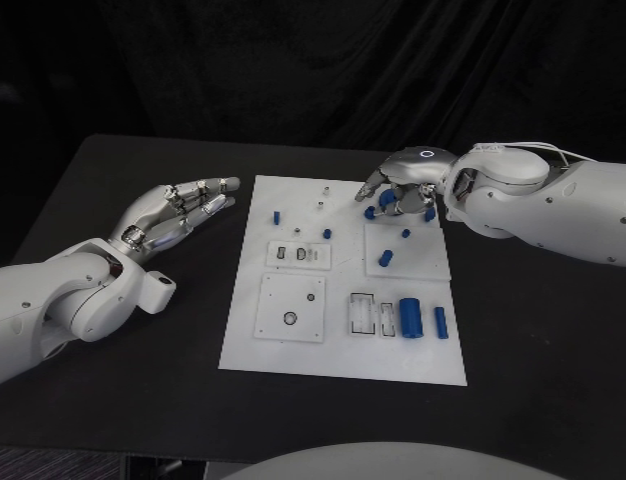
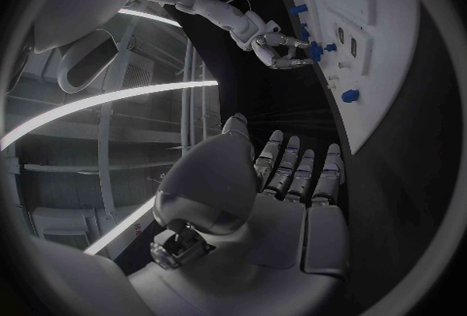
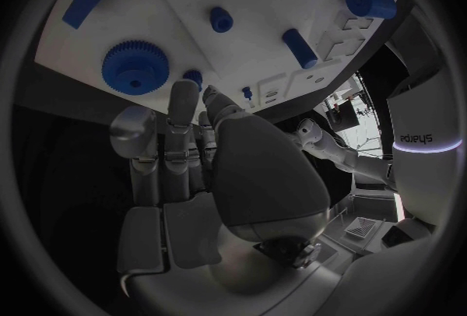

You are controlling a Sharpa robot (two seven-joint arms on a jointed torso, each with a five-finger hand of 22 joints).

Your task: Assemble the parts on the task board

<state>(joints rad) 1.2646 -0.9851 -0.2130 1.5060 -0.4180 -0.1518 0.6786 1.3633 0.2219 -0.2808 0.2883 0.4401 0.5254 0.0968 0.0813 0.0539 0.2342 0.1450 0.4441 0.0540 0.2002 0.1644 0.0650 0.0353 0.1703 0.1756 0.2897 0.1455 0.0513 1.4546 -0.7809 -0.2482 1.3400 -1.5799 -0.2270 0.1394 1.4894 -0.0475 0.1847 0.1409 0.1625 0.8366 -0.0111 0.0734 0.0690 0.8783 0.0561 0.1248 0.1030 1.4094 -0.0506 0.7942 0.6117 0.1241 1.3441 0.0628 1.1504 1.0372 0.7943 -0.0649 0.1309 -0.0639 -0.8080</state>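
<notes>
The right hand (image 1: 404,180) hovers over the far right corner of the board (image 1: 345,360), fingers curled down around a blue gear (image 3: 135,65) that sits just under the fingertips (image 3: 183,90) — whether they already pinch it I cannot tell. In the right wrist view the gear lies flat on the white plate, directly ahead of the fingers and touching or nearly so. The left hand (image 1: 176,212) rests well apart, off the board's left edge above the black counter (image 1: 126,400), fingers straight and slightly spread, holding nothing. Other blue parts lie nearer: a large cylinder (image 1: 411,318) beside a slim peg (image 1: 440,321), long axes running near to far. The right hand is clearly the nearer one for the gear.
</notes>
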